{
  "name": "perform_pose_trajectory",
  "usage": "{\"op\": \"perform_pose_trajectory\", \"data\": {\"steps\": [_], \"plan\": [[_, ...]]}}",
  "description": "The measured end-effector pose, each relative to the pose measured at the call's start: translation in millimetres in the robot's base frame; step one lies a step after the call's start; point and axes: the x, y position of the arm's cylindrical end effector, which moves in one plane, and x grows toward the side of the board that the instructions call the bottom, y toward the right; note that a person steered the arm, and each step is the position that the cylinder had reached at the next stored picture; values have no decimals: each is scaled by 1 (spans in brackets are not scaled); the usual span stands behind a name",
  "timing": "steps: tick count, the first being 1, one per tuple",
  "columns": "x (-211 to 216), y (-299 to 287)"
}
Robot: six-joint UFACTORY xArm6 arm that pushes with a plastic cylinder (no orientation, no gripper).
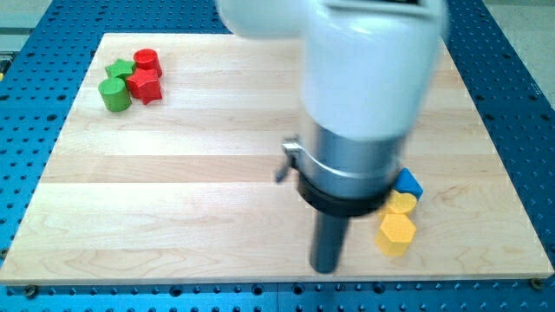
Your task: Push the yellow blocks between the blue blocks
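Note:
My tip (324, 268) rests on the wooden board (191, 191) near the view's bottom edge. To its right, with a gap between, stands a yellow hexagonal block (395, 233). Just above that one a second yellow block (403, 203) shows partly, its shape unclear. A blue block (408, 182) peeks out above it, right of the arm's body, touching or nearly touching the upper yellow block. The arm's white and grey body (364, 104) hides what lies behind it. Only one blue block shows.
At the view's top left stands a cluster: a green star-like block (120, 68), a green cylinder (114, 94), a red cylinder (146, 60) and a red star-like block (146, 86). A blue perforated table (26, 104) surrounds the board.

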Motion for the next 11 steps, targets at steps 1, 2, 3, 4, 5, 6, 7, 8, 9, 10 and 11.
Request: {"op": "perform_pose_trajectory", "data": {"steps": [1, 2, 3, 4, 5, 6, 7, 8, 9, 10, 11], "plan": [[1, 21], [0, 105], [-7, 122], [-12, 93], [-30, 71], [-57, 65], [-32, 55], [-38, 17], [-62, 26], [-72, 64], [-52, 87]]}}
